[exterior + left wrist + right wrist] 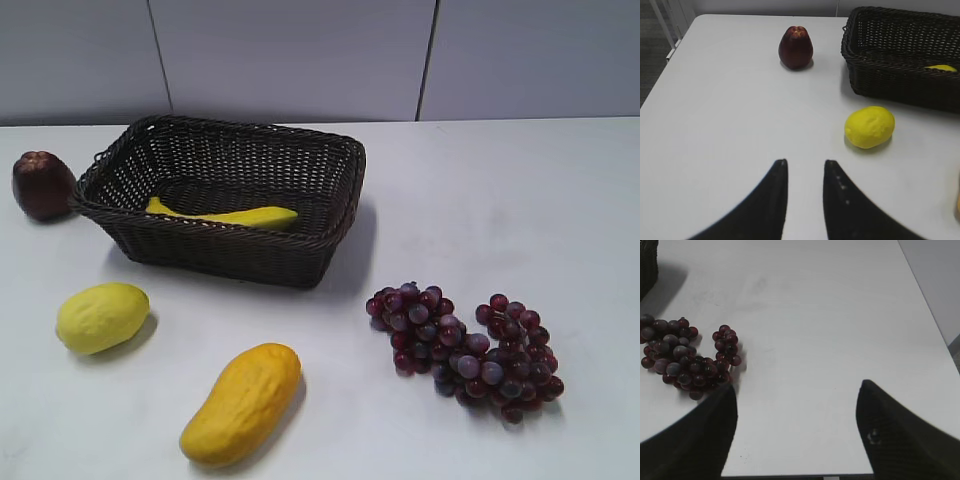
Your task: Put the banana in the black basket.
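Mango [241, 403] nearest; banana [225, 215] lies inside black basket [315, 253], seemingly unlabelled.

The black basket [230, 255] hides the lower side of the banana [225, 215] behind its near wall. In the left wrist view its right end is cut off, and a yellow sliver (probably the banana [941, 67]) peeks over the rim. The grapes [682, 357] run past the right wrist view's left edge.
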